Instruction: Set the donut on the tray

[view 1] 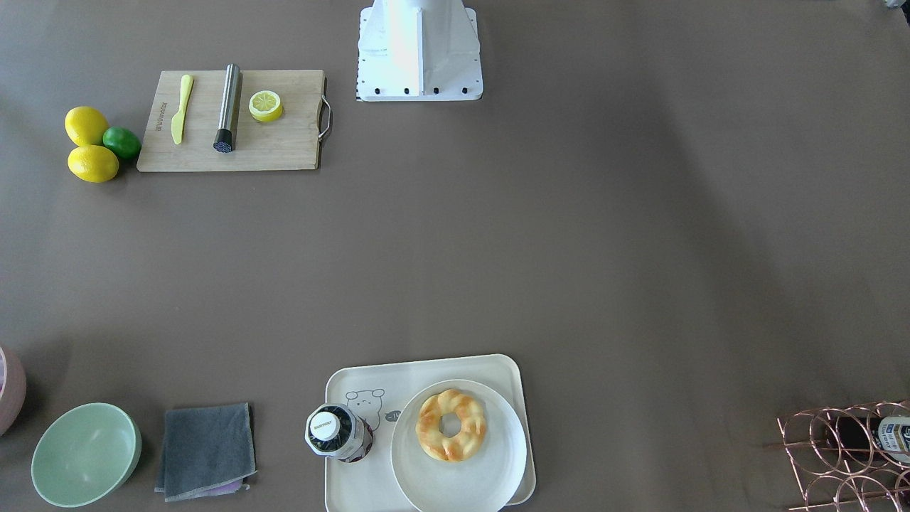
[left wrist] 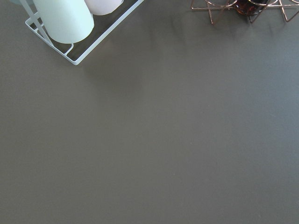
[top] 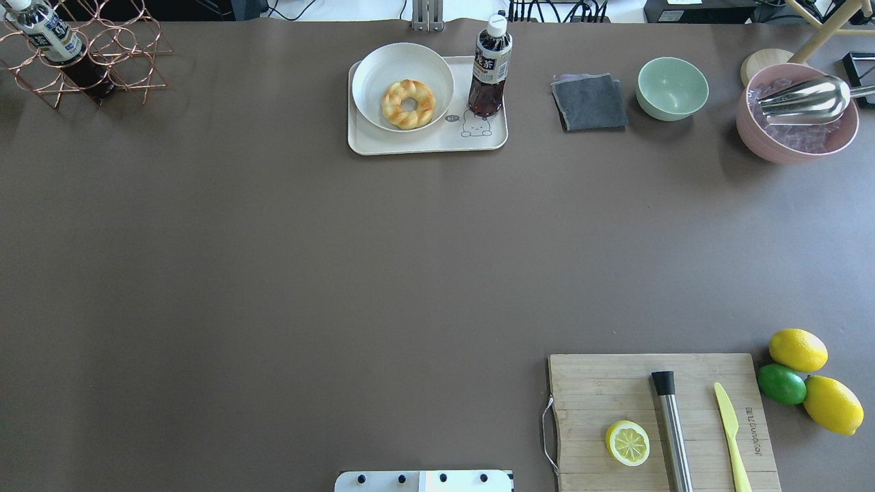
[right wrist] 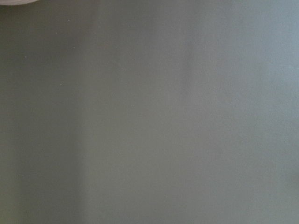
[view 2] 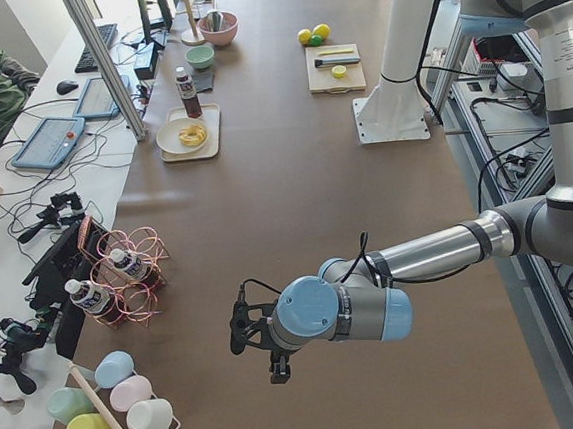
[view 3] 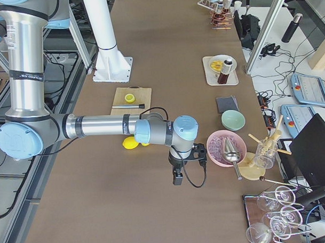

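Note:
The donut (view 1: 451, 424), a golden twisted ring, lies on a round off-white plate (view 1: 462, 483) that stands on the cream tray (view 1: 426, 363) with the bear drawing. Both also show in the overhead view, the donut (top: 408, 104) on the tray (top: 424, 142) at the table's far edge. My left gripper (view 2: 277, 366) hangs over the table's left end, far from the tray. My right gripper (view 3: 178, 178) hangs over the right end, near the pink bowl (view 3: 225, 147). The left one is open; I cannot tell whether the right one is open or shut. Both wrist views show mostly bare table.
A tea bottle (top: 489, 68) stands on the tray beside the plate. A grey cloth (top: 589, 102), a green bowl (top: 672, 87) and the pink bowl (top: 796, 113) lie to its right. A cutting board (top: 663, 417) holds a halved lemon, a steel rod and a knife. A copper rack (top: 82, 58) stands far left.

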